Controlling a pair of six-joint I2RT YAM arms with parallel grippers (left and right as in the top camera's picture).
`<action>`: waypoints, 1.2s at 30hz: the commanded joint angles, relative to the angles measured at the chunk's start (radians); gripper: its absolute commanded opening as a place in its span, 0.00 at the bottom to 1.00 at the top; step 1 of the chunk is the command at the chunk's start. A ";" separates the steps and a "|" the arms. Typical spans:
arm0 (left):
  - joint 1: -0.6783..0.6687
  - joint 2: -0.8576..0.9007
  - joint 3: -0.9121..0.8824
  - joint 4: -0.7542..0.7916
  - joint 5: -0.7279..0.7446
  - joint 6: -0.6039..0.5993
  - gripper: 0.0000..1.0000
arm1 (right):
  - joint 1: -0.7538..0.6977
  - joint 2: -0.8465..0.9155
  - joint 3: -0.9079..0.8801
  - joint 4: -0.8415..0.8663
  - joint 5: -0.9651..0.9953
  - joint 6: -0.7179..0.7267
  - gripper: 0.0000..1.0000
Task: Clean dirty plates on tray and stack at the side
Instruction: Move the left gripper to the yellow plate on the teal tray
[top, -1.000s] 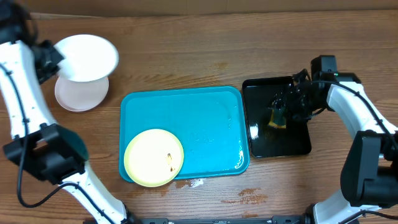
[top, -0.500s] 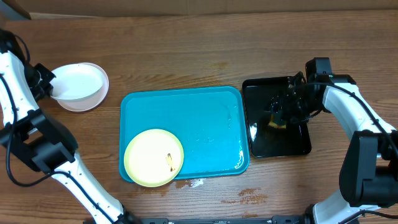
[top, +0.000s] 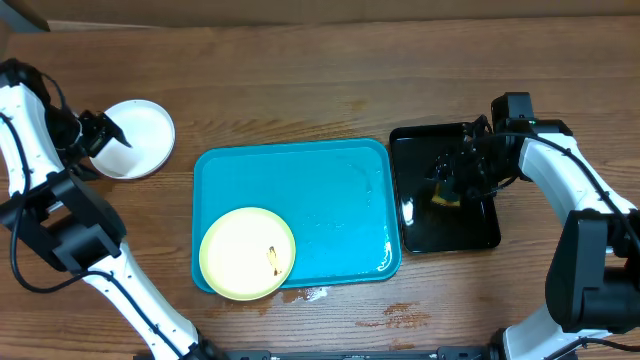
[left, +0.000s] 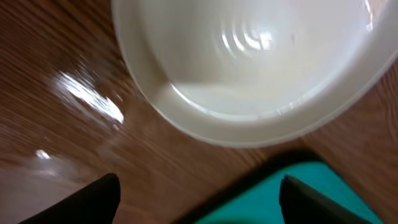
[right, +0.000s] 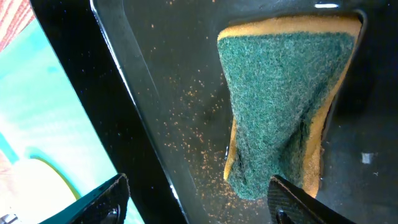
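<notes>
Left hand, fingers spread wide, sits just beside a round white plastic plate. Right hand gapes wide, a green-topped yellow sponge just ahead.

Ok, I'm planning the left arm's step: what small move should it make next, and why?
Probably draw the left claw back from the white plate: its jaws stand open around nothing, that plate lies beside the tray, and the smudged yellow plate waits on it.

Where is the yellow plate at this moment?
In the overhead view, the yellow plate lies on the blue tray, in its lower left corner, apart from the white plate at upper left.
</notes>
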 joint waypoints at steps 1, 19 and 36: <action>-0.056 -0.061 0.016 -0.048 0.147 0.094 0.80 | 0.005 0.004 -0.004 0.003 0.008 -0.004 0.73; -0.495 -0.839 -0.431 -0.089 -0.135 -0.080 0.82 | 0.005 0.004 -0.004 -0.001 0.026 -0.003 1.00; -0.544 -1.316 -1.391 0.359 -0.231 -0.327 0.73 | 0.005 0.004 -0.004 0.051 0.026 -0.003 1.00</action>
